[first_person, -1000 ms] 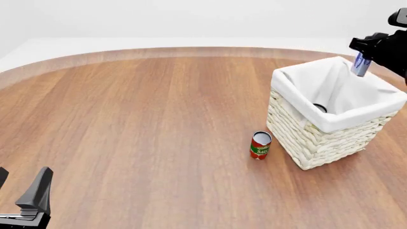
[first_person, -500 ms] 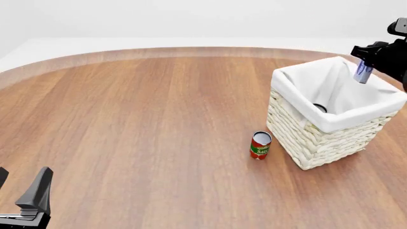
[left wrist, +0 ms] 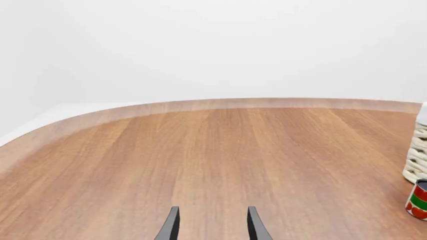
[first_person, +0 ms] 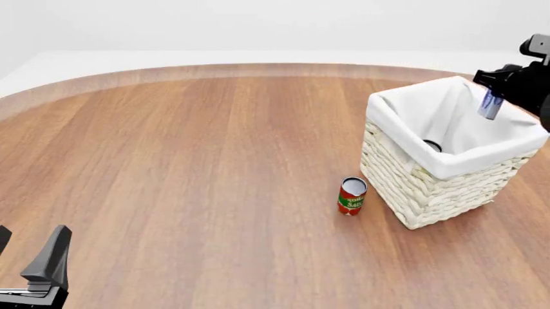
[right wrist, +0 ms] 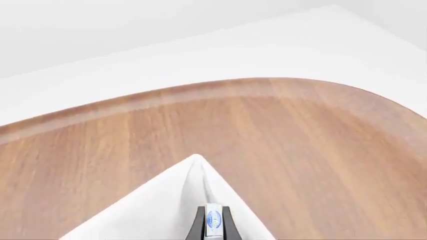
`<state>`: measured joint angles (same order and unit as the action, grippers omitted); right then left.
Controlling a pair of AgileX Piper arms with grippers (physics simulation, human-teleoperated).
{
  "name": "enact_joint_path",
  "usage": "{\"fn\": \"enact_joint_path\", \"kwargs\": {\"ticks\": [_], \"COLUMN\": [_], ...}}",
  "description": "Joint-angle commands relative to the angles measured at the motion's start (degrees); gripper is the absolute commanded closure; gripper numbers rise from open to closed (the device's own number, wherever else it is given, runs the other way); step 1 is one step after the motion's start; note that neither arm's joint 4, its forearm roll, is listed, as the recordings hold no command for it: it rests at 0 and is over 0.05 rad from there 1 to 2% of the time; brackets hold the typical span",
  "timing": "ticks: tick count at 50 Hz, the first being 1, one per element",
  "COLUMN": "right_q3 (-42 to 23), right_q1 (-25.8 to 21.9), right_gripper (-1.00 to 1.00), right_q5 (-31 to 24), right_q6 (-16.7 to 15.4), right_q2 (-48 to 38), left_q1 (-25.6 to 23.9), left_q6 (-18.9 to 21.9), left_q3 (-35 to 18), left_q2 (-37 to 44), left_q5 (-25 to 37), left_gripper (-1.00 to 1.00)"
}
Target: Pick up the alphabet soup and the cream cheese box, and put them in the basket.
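Observation:
The basket (first_person: 429,187) is cream wicker with a white liner and stands at the right of the table. My right gripper (first_person: 491,106) hangs over its far rim, shut on the cream cheese box (first_person: 490,102), a small white and blue box held on edge. In the right wrist view the cream cheese box (right wrist: 213,223) sits between the two dark fingers above the liner's corner (right wrist: 180,195). Low inside the basket a dark round rim (first_person: 432,146) shows, probably the alphabet soup. My left gripper (first_person: 26,252) is open and empty at the near left; its fingertips (left wrist: 172,227) frame bare wood.
A red-and-green labelled can (first_person: 351,196) stands upright just left of the basket's near corner, also seen as the can (left wrist: 419,200) beside the wicker wall (left wrist: 419,150) in the left wrist view. The round wooden table (first_person: 189,167) stretches wide to the left.
My right gripper has come down a little with the cream cheese box, closer to the basket's opening. The left arm and the can have not moved.

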<state>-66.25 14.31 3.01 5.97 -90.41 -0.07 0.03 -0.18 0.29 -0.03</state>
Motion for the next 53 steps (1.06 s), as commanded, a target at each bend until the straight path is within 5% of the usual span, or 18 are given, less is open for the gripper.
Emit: {"fn": "enact_joint_path", "kwargs": {"ticks": [1,9,10,38,53], "right_q3": [-0.2,0.1,0.2,2.4,11.7], "right_q1": [0.3,0.2,0.1,-1.6,-3.8], "right_gripper": [1.0,1.0,-1.0,-1.0,-1.0], "right_q5": [0.4,0.7,0.7,1.2,4.7], "right_q6": [0.2,0.4,0.4,2.4,5.0], "right_q2": [-0.1,0.1,0.2,4.9,13.8], "left_q1": [0.0,0.0,0.0,0.0,0.0], "left_q6": [0.0,0.0,0.0,0.0,0.0], "left_q3": [0.0,0.0,0.0,0.0,0.0], "left_q2": [0.0,0.0,0.0,0.0,0.0], "left_q5": [0.0,0.0,0.0,0.0,0.0], "left_gripper": [-1.0,-1.0,-1.0,-1.0,-1.0]}}
